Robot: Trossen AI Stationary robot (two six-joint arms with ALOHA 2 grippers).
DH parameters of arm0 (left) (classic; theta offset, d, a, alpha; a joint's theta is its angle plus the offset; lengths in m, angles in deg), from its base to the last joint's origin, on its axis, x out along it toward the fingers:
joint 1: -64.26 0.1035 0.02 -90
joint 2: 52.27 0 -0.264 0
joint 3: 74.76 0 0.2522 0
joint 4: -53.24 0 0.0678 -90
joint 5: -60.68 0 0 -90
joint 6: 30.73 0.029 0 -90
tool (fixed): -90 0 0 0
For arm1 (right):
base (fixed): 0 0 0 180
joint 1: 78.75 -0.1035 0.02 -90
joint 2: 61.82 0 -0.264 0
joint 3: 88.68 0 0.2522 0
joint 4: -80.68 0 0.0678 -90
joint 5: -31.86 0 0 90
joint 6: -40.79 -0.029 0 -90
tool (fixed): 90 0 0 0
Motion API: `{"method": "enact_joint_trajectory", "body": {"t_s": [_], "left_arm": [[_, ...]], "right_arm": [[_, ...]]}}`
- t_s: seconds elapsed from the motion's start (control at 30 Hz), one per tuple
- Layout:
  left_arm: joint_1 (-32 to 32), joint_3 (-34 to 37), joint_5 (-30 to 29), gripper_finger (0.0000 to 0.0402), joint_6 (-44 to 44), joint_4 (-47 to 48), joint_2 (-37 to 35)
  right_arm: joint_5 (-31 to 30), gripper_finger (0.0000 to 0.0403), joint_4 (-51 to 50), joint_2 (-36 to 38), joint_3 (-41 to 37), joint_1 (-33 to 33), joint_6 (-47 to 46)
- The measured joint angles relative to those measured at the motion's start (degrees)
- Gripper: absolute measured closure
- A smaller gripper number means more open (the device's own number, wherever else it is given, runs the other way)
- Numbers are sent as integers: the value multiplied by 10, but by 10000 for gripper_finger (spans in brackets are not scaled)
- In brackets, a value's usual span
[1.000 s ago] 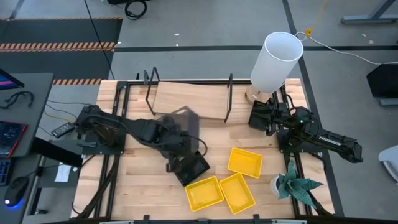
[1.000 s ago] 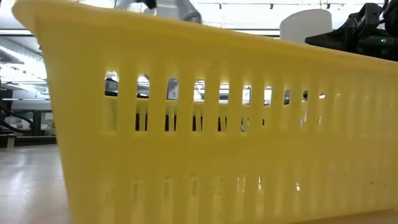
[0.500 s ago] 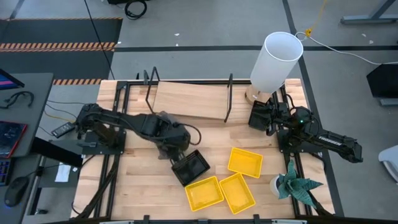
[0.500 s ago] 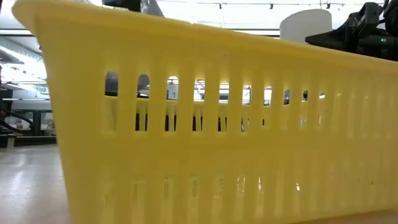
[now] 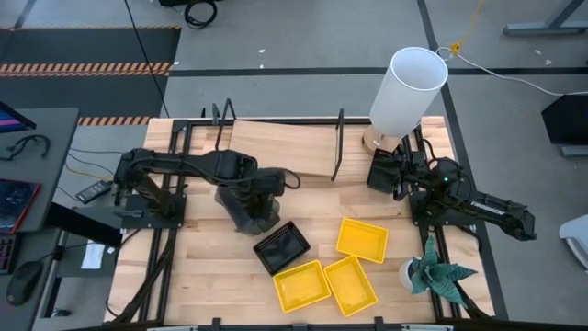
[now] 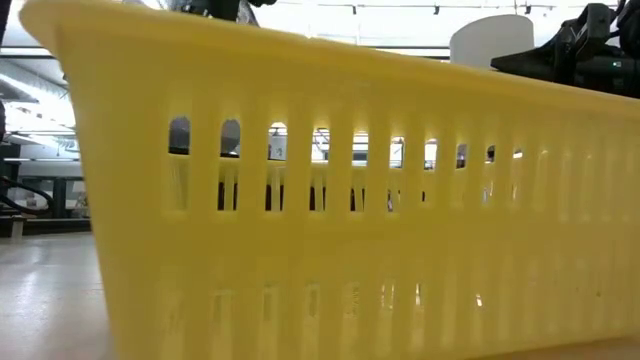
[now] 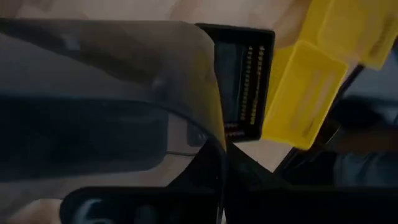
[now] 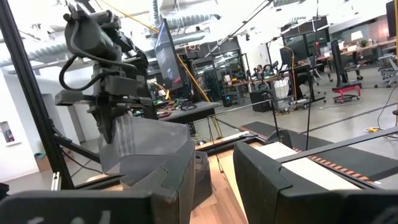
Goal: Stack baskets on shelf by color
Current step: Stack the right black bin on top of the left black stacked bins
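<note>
The slatted wooden counter [image 5: 220,267] carries everything. Toward its far edge lies the shelf [image 5: 280,147], a light-wood board with black wire frames at both ends, bare on top. A tall white cylinder [image 5: 404,92] stands near the counter's far right corner. The left arm reaches over the middle of the counter, where its left pincer [image 5: 246,204] is closed on a smoky grey basket [image 8: 146,152], held up off the surface just in front of the shelf. Near it a black basket [image 5: 281,246] rests on the wood, and beside that sit three yellow baskets [image 5: 301,285]. The right pincer [image 5: 384,175] waits, fingers parted and holding nothing, at the right end of the shelf.
</note>
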Motion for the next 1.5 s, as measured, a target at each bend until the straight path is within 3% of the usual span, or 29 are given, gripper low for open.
{"method": "enact_joint_trajectory", "body": {"t_s": [0.2,0.4,0.63,0.7,0.93,1.17,1.5], "left_arm": [[-64,0,26,398,114,71,0],[-164,0,0,398,190,150,0],[-277,0,-239,399,249,150,0],[-308,0,-266,399,309,149,0],[-388,0,-284,400,459,149,0],[-437,0,-310,400,474,149,-1],[-516,0,-279,401,467,143,16]], "right_arm": [[0,288,0,0,0,0,0],[0,288,0,0,0,0,0],[0,288,0,0,0,0,0],[0,288,0,0,0,0,0],[0,288,0,0,0,0,0],[0,288,0,0,0,0,0],[0,288,0,0,0,0,0]]}}
